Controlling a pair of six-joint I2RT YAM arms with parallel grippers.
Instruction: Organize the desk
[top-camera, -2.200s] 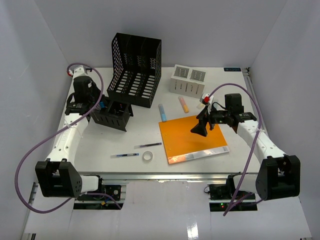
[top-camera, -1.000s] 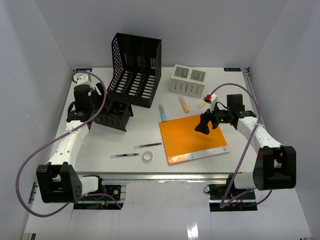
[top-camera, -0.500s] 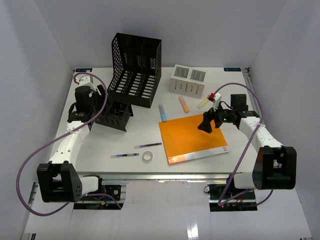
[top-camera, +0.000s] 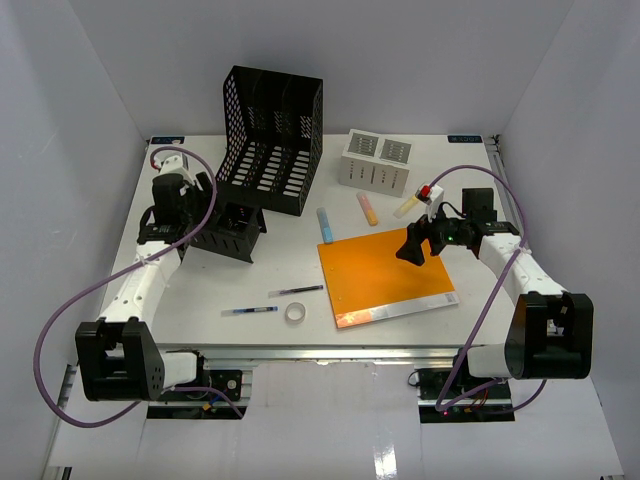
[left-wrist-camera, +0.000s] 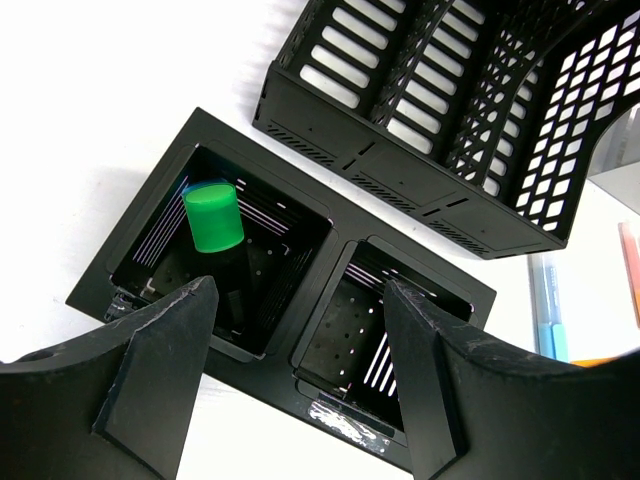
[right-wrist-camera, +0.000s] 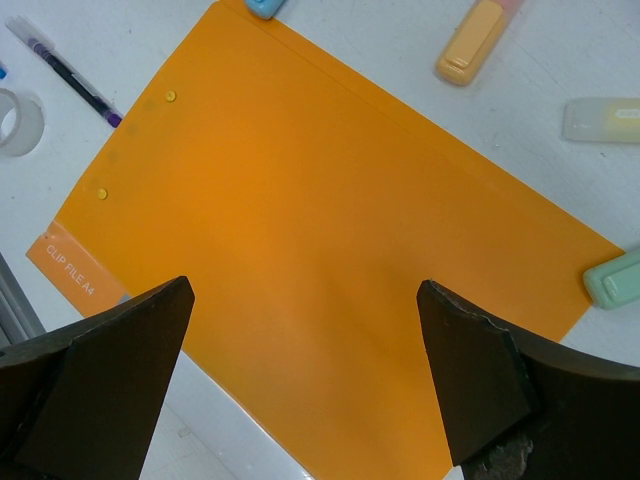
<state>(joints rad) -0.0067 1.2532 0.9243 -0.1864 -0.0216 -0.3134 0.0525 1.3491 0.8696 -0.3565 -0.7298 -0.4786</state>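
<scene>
Beneath everything, a broad white counter (top-camera: 200, 288) with a metal rail along its near edge, both arm bases bolted at that edge. At the far left, left pincer (left-wrist-camera: 300, 330) released, fingers spread wide, empty, poised just above a small black two-bin organizer (left-wrist-camera: 335, 232). In the bin at the left of the wrist view, a green-capped marker (left-wrist-camera: 213, 218), leaning. Just behind the organizer, a black mesh file rack (top-camera: 270, 140). Toward the right, right pincer (right-wrist-camera: 300, 340) likewise released and empty, hanging over an orange clip file (right-wrist-camera: 320, 230) lying flat. Past the file's far edge, a blue highlighter (top-camera: 325, 225), an orange highlighter (right-wrist-camera: 475, 45) and a pale yellow highlighter (right-wrist-camera: 600, 120). Left of the file, a tape roll (top-camera: 295, 313) and two pens (top-camera: 250, 311). Farther back, a white perforated box (top-camera: 377, 160).
</scene>
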